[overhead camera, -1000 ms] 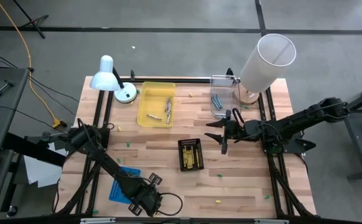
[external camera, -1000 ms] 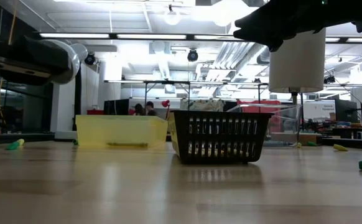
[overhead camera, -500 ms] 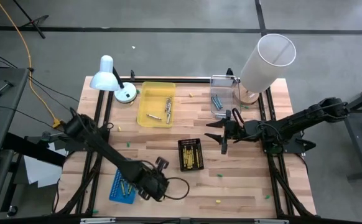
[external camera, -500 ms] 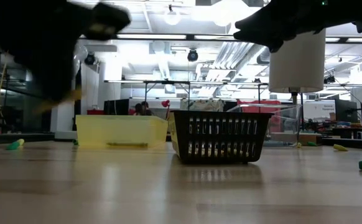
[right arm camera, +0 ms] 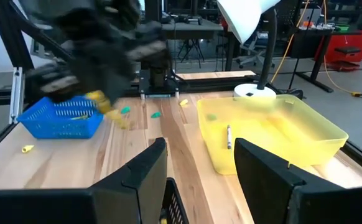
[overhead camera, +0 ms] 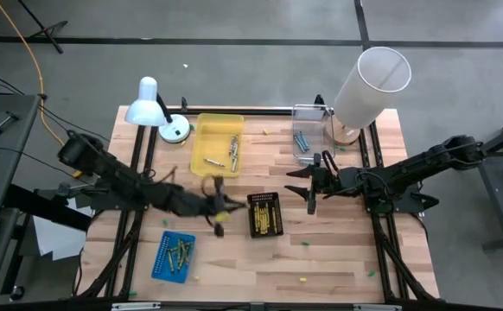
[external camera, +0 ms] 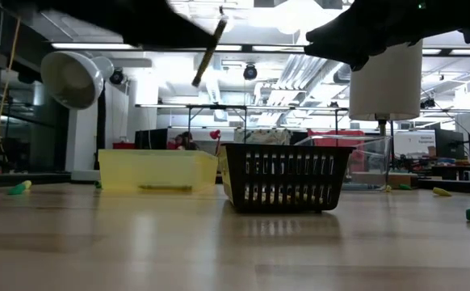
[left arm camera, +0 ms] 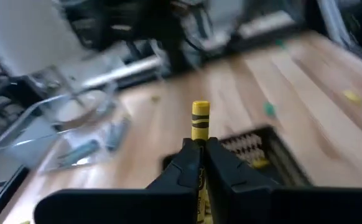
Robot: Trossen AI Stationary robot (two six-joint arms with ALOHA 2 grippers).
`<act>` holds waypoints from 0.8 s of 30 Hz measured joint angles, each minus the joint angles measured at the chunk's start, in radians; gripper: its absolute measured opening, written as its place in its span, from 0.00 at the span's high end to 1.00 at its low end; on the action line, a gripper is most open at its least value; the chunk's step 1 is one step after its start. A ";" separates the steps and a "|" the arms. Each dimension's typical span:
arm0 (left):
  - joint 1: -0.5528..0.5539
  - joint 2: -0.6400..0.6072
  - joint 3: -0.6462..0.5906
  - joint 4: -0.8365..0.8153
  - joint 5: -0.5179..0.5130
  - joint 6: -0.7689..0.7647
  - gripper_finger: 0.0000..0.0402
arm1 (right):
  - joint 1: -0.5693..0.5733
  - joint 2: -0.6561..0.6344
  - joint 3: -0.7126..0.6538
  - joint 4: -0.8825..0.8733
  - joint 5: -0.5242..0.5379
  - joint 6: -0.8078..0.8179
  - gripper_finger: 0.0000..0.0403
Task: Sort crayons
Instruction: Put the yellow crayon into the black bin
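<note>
The left gripper [overhead camera: 218, 207] hangs just left of the black basket [overhead camera: 265, 214], pinching a yellow crayon [left arm camera: 199, 121]; more crayons lie in the blue basket [overhead camera: 173, 257], yellow tray [overhead camera: 216, 144] and clear bin [overhead camera: 308, 135]; the right gripper [overhead camera: 310, 184], fingers spread and empty, hovers right of the black basket.

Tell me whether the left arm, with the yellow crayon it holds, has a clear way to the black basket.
Probably yes. The left gripper is shut on the yellow crayon, just beside the black basket. The basket's open top is uncovered, and the right gripper sits off to its far side.
</note>
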 joint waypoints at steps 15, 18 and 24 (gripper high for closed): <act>0.222 -0.002 -0.245 0.625 0.214 -0.147 1.00 | -0.022 0.124 0.001 0.161 -0.032 -0.002 0.55; 0.222 -0.002 -0.245 0.630 0.209 -0.136 1.00 | -0.036 0.215 0.001 0.268 -0.060 -0.020 0.55; 0.244 -0.003 -0.244 0.724 0.181 -0.122 1.00 | -0.053 0.401 0.047 0.480 -0.072 -0.076 0.55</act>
